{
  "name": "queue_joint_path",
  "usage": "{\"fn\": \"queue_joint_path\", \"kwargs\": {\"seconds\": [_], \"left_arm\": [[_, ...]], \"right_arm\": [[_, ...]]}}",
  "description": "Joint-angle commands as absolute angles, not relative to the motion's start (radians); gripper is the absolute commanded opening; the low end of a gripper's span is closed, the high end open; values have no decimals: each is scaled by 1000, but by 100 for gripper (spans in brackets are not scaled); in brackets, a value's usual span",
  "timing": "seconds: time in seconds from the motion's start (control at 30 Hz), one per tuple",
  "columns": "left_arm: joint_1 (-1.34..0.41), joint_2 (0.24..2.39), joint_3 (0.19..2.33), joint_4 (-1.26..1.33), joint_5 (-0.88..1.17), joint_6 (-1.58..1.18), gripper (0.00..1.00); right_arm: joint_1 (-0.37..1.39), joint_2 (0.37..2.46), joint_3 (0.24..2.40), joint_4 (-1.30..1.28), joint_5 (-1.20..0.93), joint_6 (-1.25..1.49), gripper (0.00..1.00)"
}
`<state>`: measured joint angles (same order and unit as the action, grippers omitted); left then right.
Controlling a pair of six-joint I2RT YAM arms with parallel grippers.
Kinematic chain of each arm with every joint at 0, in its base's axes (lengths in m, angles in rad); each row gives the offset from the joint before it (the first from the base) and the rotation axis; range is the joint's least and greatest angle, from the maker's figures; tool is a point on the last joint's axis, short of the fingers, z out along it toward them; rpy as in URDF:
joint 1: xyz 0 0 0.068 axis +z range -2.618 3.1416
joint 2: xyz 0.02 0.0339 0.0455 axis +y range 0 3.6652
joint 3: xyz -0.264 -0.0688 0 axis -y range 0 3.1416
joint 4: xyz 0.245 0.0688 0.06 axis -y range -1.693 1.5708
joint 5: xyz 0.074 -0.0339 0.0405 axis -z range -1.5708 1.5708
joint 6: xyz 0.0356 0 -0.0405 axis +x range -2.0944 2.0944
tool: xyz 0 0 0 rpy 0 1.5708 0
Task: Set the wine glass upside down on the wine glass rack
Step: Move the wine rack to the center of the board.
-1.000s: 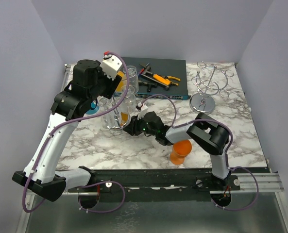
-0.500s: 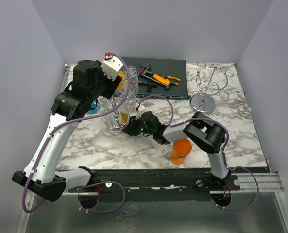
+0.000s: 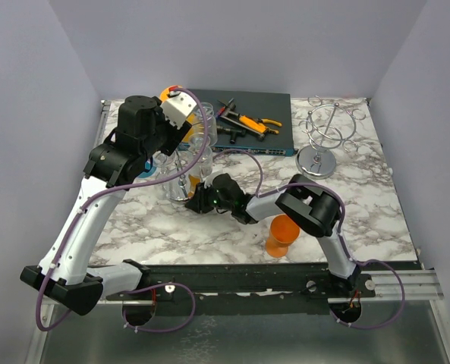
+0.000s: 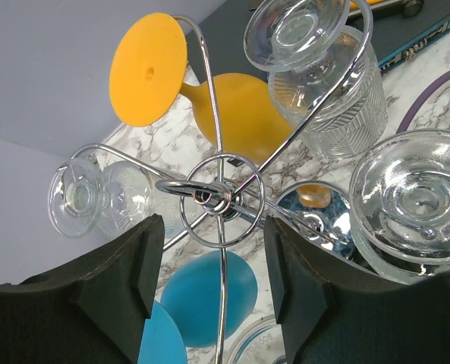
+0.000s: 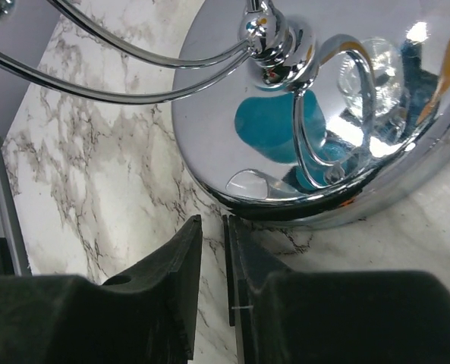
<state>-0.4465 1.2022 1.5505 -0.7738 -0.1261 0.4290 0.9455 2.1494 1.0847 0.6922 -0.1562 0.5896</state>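
Left wrist view: left gripper (image 4: 213, 254) half open, empty, straddling the top of the loaded rack (image 4: 211, 196); right gripper (image 5: 212, 227) nearly closed on nothing beside the rack base (image 5: 323, 114); in the top view, orange wine glass (image 3: 284, 230) stands by the tabletop's (image 3: 361, 197) near edge, so I'd grip its stem.

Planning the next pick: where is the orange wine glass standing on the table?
Top view: the orange wine glass stands near the front edge, right of centre, beside the right arm at its elbow.
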Motion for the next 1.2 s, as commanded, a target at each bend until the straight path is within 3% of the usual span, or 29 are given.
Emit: {"fn": "queue_joint_path", "kwargs": {"seconds": [0.0, 1.17], "left_arm": [[-445, 1195, 1540, -753, -140, 452, 60], [-426, 1222, 1529, -711, -140, 493, 59]], "right_arm": [[933, 2221, 1125, 678, -94, 598, 24], [823, 2287, 1212, 694, -60, 526, 22]]}}
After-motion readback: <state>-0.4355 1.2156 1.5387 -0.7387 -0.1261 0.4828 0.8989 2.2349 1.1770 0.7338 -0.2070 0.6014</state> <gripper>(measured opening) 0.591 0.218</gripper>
